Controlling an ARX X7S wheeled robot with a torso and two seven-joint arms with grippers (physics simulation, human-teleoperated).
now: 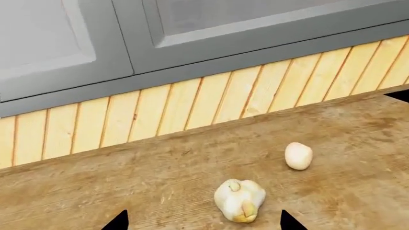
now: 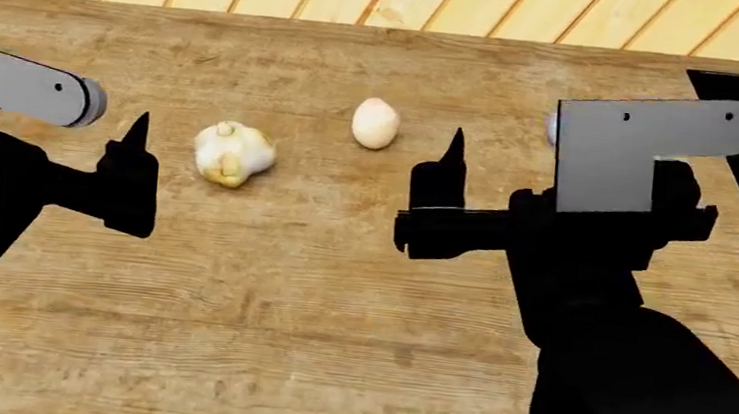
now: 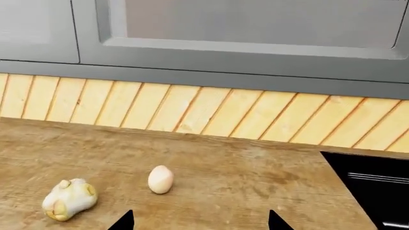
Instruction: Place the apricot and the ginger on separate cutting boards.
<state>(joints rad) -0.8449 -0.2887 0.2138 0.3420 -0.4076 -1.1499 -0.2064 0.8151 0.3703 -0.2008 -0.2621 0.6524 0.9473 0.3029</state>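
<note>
The ginger lies on the worn wooden surface between the two dark tips of the left gripper's fingers, which stand wide apart with nothing held. The apricot sits near it, apart from it, toward the pale plank wall and grey cabinet doors behind.

The lumpy whitish knobbed ginger lies on the worn wooden surface, left of the smooth egg-shaped apricot, seemingly slightly nearer.
</note>
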